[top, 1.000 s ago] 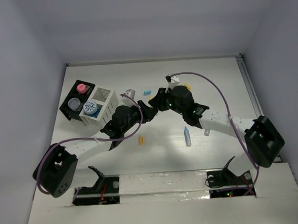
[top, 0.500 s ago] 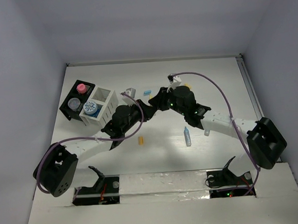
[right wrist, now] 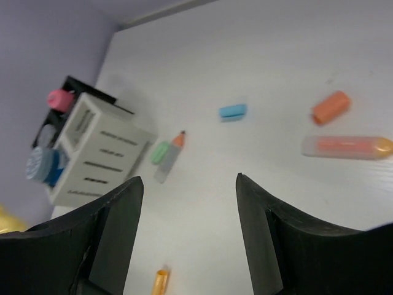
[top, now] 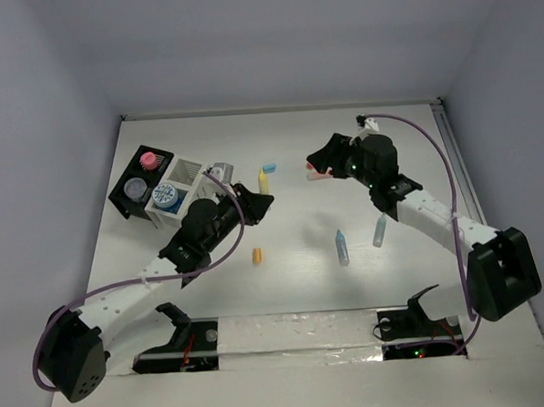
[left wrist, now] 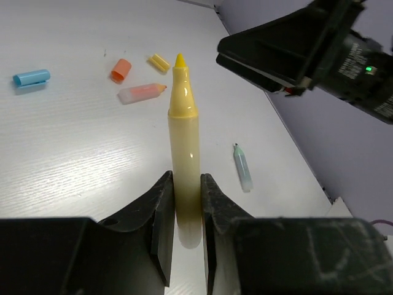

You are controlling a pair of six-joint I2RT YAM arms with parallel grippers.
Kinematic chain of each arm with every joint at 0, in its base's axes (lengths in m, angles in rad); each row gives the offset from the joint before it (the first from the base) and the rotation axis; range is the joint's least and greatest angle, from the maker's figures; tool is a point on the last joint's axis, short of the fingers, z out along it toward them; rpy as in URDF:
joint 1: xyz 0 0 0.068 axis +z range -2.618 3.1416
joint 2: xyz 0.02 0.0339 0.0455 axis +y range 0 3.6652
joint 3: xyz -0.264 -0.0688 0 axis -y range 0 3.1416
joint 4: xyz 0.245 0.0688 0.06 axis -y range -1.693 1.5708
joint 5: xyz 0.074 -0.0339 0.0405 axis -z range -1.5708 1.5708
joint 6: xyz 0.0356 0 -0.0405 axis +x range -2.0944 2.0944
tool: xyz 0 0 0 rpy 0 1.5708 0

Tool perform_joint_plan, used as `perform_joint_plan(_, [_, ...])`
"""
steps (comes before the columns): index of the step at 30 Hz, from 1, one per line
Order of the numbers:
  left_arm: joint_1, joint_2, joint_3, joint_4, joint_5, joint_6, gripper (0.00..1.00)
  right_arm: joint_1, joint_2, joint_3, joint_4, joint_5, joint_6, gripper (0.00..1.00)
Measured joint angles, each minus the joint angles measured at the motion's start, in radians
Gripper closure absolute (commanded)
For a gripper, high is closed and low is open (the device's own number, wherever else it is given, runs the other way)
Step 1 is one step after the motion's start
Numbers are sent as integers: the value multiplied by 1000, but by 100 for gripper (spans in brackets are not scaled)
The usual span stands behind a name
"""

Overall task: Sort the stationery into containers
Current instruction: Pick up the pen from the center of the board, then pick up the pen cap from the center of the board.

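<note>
My left gripper [top: 258,197] is shut on a yellow marker [left wrist: 184,141], tip uncapped, held above the table; the marker also shows in the top view [top: 263,180]. My right gripper [top: 317,160] is open and empty [right wrist: 189,178], raised over the far middle. The black ribbed tray [top: 126,200] holds a pink tub [top: 147,160] and a grey-lidded tub [top: 136,187]. The adjoining white box [top: 190,171] holds a blue-lidded tub [top: 166,197]. Loose on the table lie an orange marker [right wrist: 347,146], an orange cap [right wrist: 331,107], a blue cap [top: 269,168] and a yellow cap [left wrist: 159,62].
A grey marker with a green cap [right wrist: 167,157] lies beside the white box. A small orange piece [top: 256,255], a blue marker [top: 342,247] and a pale green marker [top: 380,230] lie on the near half. The right arm [left wrist: 319,49] hangs close ahead of my left gripper.
The two grippers were close together at the table's middle. The left one has drawn back left with the yellow marker; the right one has moved away to the right and back.
</note>
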Motion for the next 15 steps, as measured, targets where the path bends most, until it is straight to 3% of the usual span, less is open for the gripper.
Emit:
perform_joint_plan(9, [0,-56,-18,-52,0,76,100,-187,253,40,-147,29,-24,33])
perform_joint_plan(15, [0,-66,-60,-49,0,97,100,-207,409,170,-204,85,-25,35])
